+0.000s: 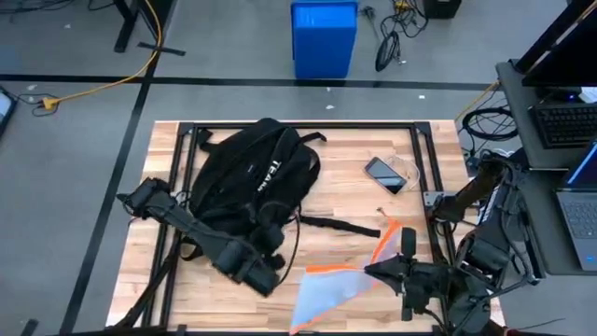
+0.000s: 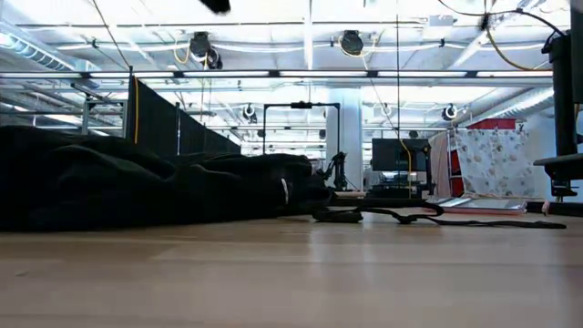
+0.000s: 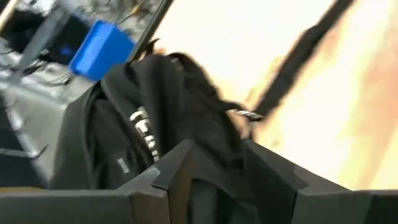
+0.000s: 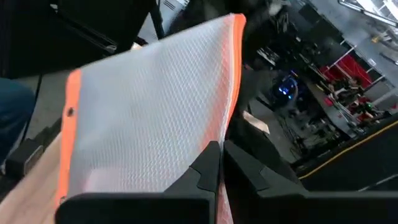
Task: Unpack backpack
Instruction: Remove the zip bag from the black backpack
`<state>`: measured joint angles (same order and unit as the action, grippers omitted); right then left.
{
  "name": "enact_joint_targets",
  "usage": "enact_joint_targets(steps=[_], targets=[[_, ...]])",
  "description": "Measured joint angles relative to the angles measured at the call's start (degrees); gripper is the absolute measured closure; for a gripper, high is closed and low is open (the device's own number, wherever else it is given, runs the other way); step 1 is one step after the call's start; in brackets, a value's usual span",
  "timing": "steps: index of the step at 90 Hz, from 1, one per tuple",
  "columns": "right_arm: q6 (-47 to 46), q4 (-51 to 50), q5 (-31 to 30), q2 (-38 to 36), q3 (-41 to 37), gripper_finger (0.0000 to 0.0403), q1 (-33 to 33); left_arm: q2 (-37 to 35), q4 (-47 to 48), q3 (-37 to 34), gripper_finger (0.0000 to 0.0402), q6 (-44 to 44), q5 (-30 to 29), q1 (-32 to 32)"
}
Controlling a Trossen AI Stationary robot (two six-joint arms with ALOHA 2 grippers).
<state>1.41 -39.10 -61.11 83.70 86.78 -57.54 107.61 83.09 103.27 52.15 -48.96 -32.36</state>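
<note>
The black backpack [image 1: 247,177] with white lettering lies flat on the wooden table, left of centre; it also shows in the left wrist view [image 3: 155,118] and the low view [image 2: 137,182]. My left gripper [image 1: 264,273] is at its near end, open and empty. My right gripper [image 1: 381,271] is near the table's front right, shut on a grey mesh pouch with orange trim [image 1: 331,287]. One backpack strap [image 1: 336,226] trails over the table toward the right. My left gripper has nothing between its two fingers [image 3: 180,171], at the pack's near end. The backpack lies on the table beyond the fingers. My right gripper pinches the pouch's orange-trimmed edge [image 4: 219,140] between its two fingers [image 4: 208,168]. The fingers come level from the table's right side. The pouch [image 4: 149,106] spreads flat ahead of them; whether its far end touches the table cannot be told.
A phone [image 1: 385,175] lies on the table at the right, beyond the strap. A black metal frame [image 1: 424,159] runs round the tabletop. A blue bin [image 1: 324,37] stands on the floor past the far edge. A desk with a laptop [image 1: 578,201] is at the right.
</note>
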Motion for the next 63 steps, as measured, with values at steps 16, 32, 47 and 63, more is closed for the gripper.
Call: enact_joint_targets(steps=[16, 32, 47, 63], targets=[[-1.95, -1.27, -0.06, 0.00, 0.00, 0.0403, 1.67, -0.13, -2.43, 2.95, 0.0269, -0.46, -1.43, -2.67], [0.16, -1.33, -0.80, 0.00, 0.00, 0.0403, 2.10, 0.43, -5.06, 1.03, 0.0269, -7.30, -1.17, -2.57], [6.35, 4.63, -0.93, -0.07, 0.00, 0.0403, -0.61, 2.54, -5.13, -4.04, 0.0269, -17.78, -0.57, -0.73], [12.16, 10.60, -2.41, -0.11, 0.00, 0.0403, -4.54, 2.84, -10.78, -11.44, 0.0269, -25.82, -2.68, 2.64]])
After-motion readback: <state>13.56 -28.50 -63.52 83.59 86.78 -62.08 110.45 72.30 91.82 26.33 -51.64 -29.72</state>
